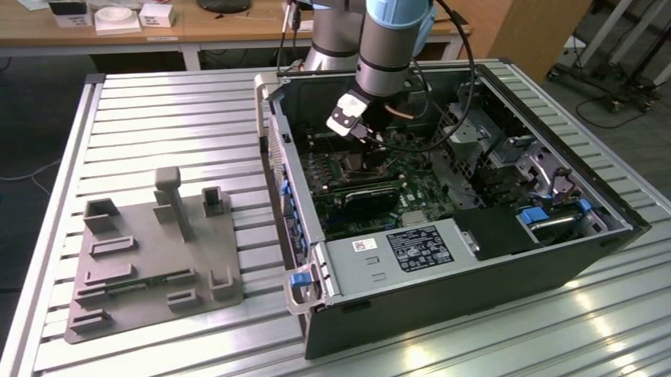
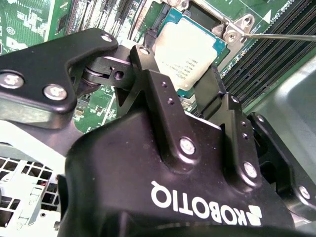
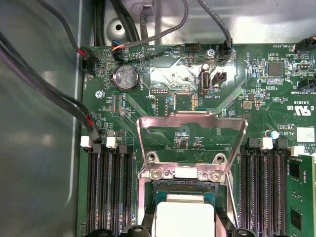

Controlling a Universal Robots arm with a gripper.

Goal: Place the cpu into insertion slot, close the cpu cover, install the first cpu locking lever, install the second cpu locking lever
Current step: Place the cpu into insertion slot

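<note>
Hand (image 2: 180, 61) is closed on the cpu (image 2: 190, 44), gripping it by two opposite edges, silver top facing up, green border showing round it. Cpu sits right over the insertion slot (image 3: 183, 186); a strip of the dark socket centre is exposed between the chip and the hinge side. Can't tell if it's seated or just above. Cpu cover (image 3: 192, 121) is swung open, standing up from its hinge at the slot's edge, green board visible through its window. In the second wrist view a thin metal rod (image 2: 281, 36) runs out from the screwed bracket at the slot's corner. Black memory slots (image 3: 108, 192) flank the slot on both sides, and a coin cell (image 3: 125, 78) lies further out on the board past the cover. In the exterior view the arm reaches down into the open computer case (image 1: 451, 298), hand (image 1: 367, 153) over the motherboard near the case's far end. Case lies on a slatted metal surface (image 1: 168, 118). A grey fixture tray (image 1: 147, 259) sits on the same surface at the exterior view's left, apart from the case.
</note>
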